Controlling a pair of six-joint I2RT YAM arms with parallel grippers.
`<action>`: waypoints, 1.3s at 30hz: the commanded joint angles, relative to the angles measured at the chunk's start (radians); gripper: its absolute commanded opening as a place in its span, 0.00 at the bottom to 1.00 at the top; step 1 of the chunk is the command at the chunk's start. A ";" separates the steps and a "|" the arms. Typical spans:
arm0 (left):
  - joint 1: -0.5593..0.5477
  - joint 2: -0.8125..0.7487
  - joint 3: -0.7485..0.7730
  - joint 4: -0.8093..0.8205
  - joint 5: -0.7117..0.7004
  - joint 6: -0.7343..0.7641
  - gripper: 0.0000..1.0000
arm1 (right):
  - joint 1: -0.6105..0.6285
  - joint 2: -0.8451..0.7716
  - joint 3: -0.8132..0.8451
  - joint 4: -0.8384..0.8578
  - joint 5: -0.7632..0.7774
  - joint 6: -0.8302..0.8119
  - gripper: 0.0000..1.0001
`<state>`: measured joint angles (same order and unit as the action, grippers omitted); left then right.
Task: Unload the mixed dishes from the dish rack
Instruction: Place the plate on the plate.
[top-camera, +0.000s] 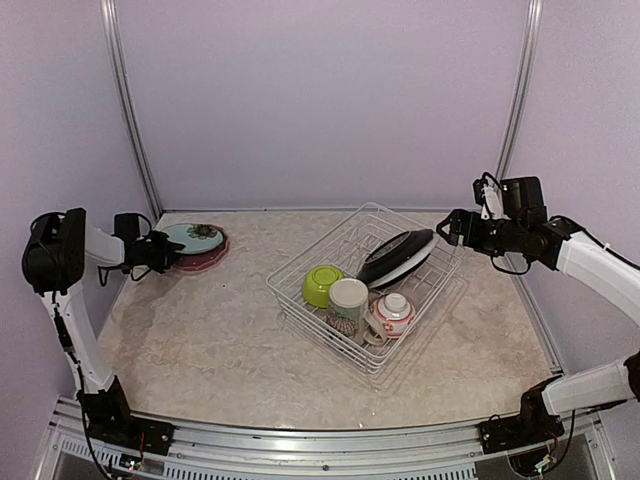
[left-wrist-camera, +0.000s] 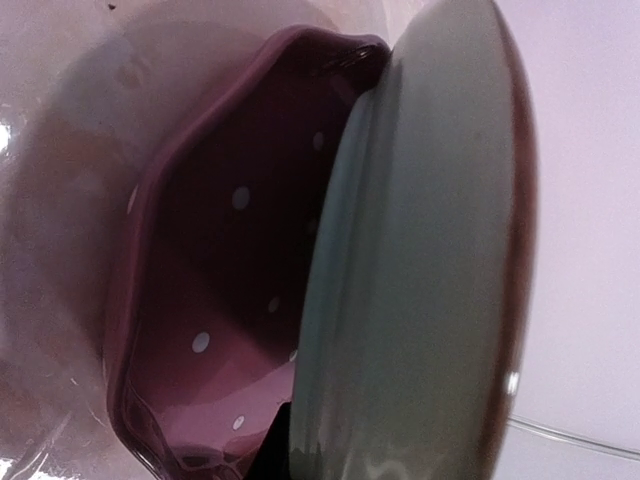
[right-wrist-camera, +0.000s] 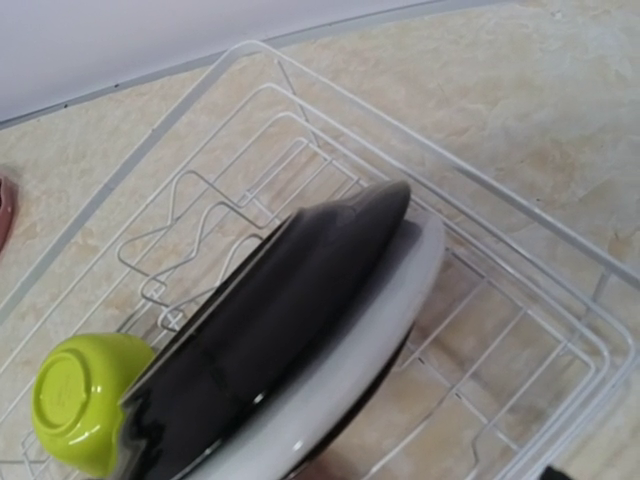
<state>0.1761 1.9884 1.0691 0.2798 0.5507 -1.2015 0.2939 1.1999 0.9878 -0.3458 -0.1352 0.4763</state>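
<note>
At the table's far left my left gripper (top-camera: 165, 250) is shut on the left rim of the pale green plate (top-camera: 195, 237), which lies on the red dotted plate (top-camera: 207, 258). The left wrist view is filled by the pale green plate (left-wrist-camera: 420, 270) and the red dotted plate (left-wrist-camera: 220, 260), with one dark finger (left-wrist-camera: 272, 450) at the green rim. My right gripper (top-camera: 447, 228) hangs open just beyond the upper edge of the black plate (top-camera: 398, 255), touching nothing. The black plate (right-wrist-camera: 290, 310) leans on a white plate (right-wrist-camera: 375, 335) in the dish rack (top-camera: 300, 300).
The rack (right-wrist-camera: 256, 44) also holds a lime-green bowl (top-camera: 322, 285) upside down, a cream patterned mug (top-camera: 347, 300) and a white-and-red small bowl (top-camera: 392, 313). The lime-green bowl (right-wrist-camera: 75, 400) sits beside the black plate's lower end. Walls close the table at the back and sides.
</note>
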 joint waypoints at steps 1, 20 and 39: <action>-0.007 0.003 0.086 -0.037 0.034 0.061 0.16 | 0.005 -0.030 -0.020 0.009 0.011 0.006 0.91; -0.013 -0.105 0.101 -0.376 -0.081 0.261 0.55 | 0.005 0.014 -0.001 0.004 0.007 -0.002 0.91; -0.253 -0.364 0.157 -0.697 -0.422 0.517 0.88 | 0.005 0.043 -0.012 0.012 0.013 -0.019 0.91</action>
<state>0.0181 1.6760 1.1709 -0.3305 0.2321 -0.7708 0.2939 1.2198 0.9833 -0.3431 -0.1261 0.4652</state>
